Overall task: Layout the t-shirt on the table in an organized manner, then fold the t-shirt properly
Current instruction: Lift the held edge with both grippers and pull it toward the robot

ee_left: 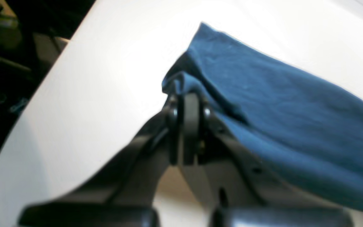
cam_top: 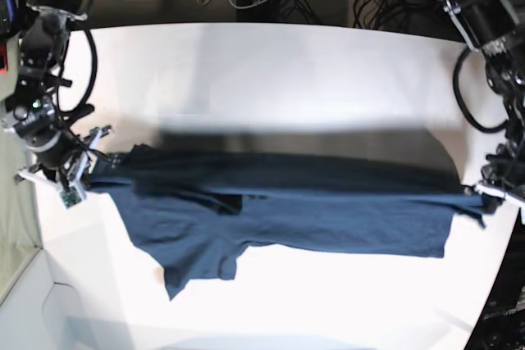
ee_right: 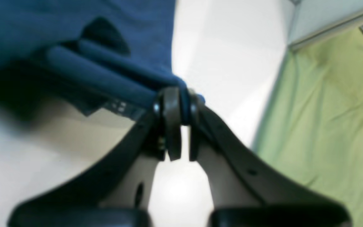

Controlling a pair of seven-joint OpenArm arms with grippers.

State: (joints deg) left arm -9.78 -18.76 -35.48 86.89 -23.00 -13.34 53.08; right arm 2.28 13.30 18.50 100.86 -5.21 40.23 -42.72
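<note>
Left tool and right tool each clamped on t-shirt, stretched above tabletop between side edges.

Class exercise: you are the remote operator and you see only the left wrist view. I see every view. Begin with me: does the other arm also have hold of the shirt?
Observer: Yes. The right gripper is shut on a bunched edge of the t-shirt.
Operator: And how does the shirt lie overall?
Observer: In the base view it stretches across the table between both arms, the left gripper pinching the other end.
Operator: Is it flat?
Observer: No. One sleeve hangs folded toward the near edge.
</note>
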